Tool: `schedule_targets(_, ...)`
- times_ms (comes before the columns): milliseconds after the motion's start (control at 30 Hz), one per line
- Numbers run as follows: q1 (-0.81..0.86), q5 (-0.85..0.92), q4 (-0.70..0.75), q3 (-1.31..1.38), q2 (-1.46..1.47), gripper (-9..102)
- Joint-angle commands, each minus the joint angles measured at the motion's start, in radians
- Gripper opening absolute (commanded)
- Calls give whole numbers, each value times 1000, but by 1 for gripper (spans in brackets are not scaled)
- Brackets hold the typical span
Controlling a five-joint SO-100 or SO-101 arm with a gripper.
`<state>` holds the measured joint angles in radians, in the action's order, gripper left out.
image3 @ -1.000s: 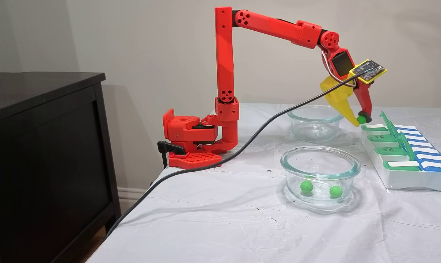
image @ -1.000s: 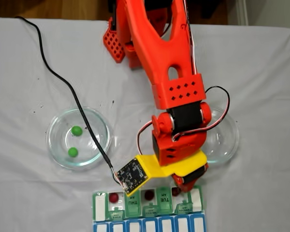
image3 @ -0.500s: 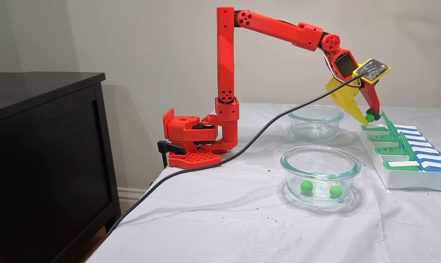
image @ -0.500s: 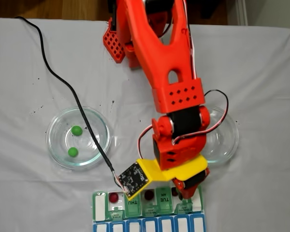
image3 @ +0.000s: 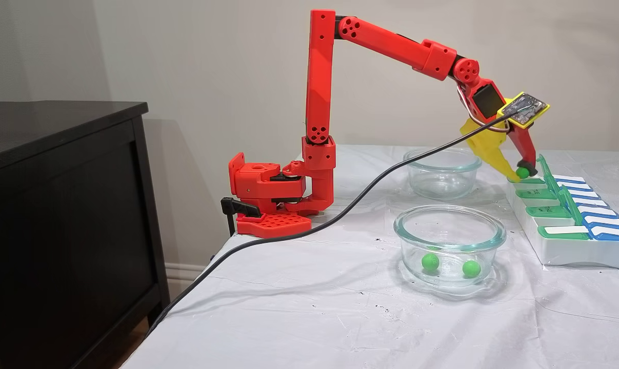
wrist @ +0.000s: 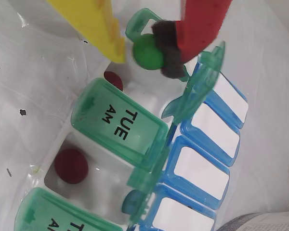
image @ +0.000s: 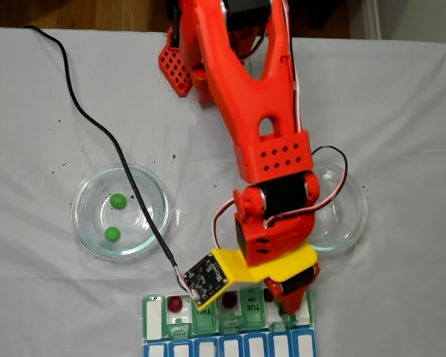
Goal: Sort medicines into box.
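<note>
Between the jaws, green pill (wrist: 148, 52), pinched above box (wrist: 135, 144)

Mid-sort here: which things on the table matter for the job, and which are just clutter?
Job:
gripper, shut on green pill
pill organizer
red pills in its compartments
green pills in glass dish

Lying about:
empty glass dish
black cable

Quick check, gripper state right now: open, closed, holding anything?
Gripper: closed on a green pill, held between the yellow finger and the red one, just above the pill organizer.
</note>
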<state>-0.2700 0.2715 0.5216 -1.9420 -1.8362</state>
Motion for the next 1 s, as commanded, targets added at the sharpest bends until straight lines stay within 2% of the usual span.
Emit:
schedule_targets(0, 3, -5, -8, 23, -28, 30)
schedule_targets(133, 5, -9, 6, 20, -48, 32)
schedule_targets(233, 5, 0, 34, 17, -77, 28)
schedule_targets(300, 8, 21, 60, 17, -110, 19)
schedule_targets(333, 11, 37, 80, 21, -130, 7)
schedule_targets(367, 14, 49, 97, 28, -146, 0)
schedule_targets(433, 26, 83, 138, 49, -164, 0)
schedule_targets(700, 124, 291, 479, 213, -204, 0)
schedule_targets(867, 245, 532, 672, 304, -215, 0)
schedule_targets(967, 308, 678, 861, 440, -124, 0)
